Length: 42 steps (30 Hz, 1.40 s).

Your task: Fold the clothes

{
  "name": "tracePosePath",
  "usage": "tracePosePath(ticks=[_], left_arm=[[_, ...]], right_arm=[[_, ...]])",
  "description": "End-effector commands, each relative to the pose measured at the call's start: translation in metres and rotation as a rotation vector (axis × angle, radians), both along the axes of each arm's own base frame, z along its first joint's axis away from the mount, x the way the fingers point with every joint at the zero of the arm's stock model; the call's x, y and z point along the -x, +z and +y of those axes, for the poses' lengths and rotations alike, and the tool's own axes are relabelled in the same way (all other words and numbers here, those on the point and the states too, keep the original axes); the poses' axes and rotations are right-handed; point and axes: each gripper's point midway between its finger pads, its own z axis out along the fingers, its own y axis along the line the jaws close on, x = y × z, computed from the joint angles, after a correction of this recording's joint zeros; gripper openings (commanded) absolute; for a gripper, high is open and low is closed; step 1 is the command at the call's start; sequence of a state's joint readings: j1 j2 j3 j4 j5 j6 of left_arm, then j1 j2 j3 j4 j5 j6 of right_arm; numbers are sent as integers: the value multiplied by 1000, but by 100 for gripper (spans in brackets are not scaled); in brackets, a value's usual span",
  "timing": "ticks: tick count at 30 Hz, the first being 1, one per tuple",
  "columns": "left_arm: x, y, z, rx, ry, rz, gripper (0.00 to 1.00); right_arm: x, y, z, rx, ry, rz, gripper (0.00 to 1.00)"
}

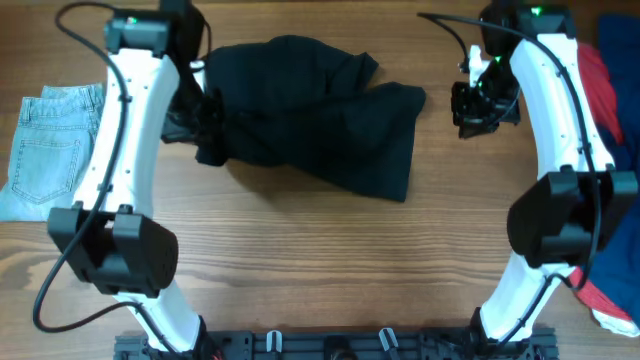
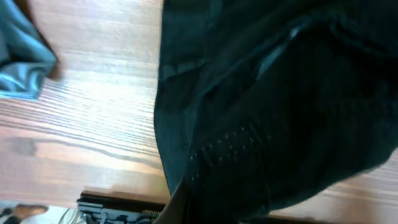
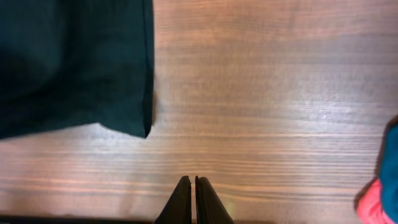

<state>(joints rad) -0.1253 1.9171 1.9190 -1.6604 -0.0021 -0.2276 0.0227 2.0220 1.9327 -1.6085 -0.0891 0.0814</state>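
Observation:
Black shorts [image 1: 310,110] lie crumpled at the back middle of the table. My left gripper [image 1: 207,112] is at their left edge, shut on a bunch of the black cloth. In the left wrist view the black shorts [image 2: 280,112] fill most of the frame and drape over the jaws, with only one finger [image 2: 179,202] showing. My right gripper [image 1: 482,105] hovers to the right of the shorts, apart from them. Its fingertips [image 3: 194,182] are pressed together over bare wood with nothing between them, and the shorts' corner [image 3: 74,62] lies to the upper left.
Light-blue denim shorts [image 1: 45,140] lie at the left edge, also seen as denim [image 2: 22,59] in the left wrist view. A pile of red and navy garments [image 1: 612,90] sits at the right edge, a bit of it [image 3: 384,186] showing near the right gripper.

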Motion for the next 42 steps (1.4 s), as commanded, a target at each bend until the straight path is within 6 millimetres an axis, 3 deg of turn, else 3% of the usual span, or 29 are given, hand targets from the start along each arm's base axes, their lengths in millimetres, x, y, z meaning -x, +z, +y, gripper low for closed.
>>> tracePosePath(ticks=[1, 6, 8, 10, 11, 15, 20, 21, 22, 23, 25, 27, 28, 31, 33, 36, 39, 42], left_arm=[[27, -32, -17, -9, -39, 127, 4], [72, -73, -21, -53, -87, 304, 4], [78, -87, -10, -126, -50, 314, 4], [81, -101, -4, -159, -36, 312, 4], [81, -105, -4, -158, -36, 309, 4], [79, -109, -5, -154, -36, 293, 4], [77, -110, -6, -153, -35, 285, 4], [77, -110, -6, -153, -35, 285, 4], [77, -110, -6, -152, -36, 285, 4], [77, -110, -6, -153, -36, 285, 4], [77, -110, -5, -153, -36, 285, 4], [75, -110, -3, -168, -38, 279, 4], [73, -110, 1, -191, -32, 266, 4], [69, -111, 2, -205, -7, 246, 4], [70, -111, 1, -205, 9, 246, 4], [77, -109, -5, -171, 15, 279, 4], [95, -102, -7, -154, 13, 362, 4], [97, -101, -7, -156, 14, 371, 4]], right_arm=[[17, -7, 24, -117, 54, 37, 7], [32, -47, 51, -231, 54, 97, 17], [26, -57, 62, -296, 47, 64, 27], [18, -70, 67, -324, 49, 22, 46], [17, -77, 68, -324, 53, 12, 48], [17, -108, 77, -347, 39, -22, 49], [12, -126, 95, -409, 28, -77, 44], [9, -126, 96, -411, 34, -92, 28], [5, -126, 97, -412, 38, -110, 4], [1, -126, 96, -408, 41, -126, 4], [-9, -118, 72, -305, 26, -160, 4], [-17, -83, 54, -283, 49, -226, 4], [-19, -48, 46, -284, 85, -299, 4], [2, 5, 43, -278, 167, -384, 4], [23, 19, 48, -295, 178, -365, 4], [59, 13, 35, -219, 121, -215, 4], [90, -6, -24, 137, -93, -59, 4], [93, -15, -15, 88, -97, -42, 6]])
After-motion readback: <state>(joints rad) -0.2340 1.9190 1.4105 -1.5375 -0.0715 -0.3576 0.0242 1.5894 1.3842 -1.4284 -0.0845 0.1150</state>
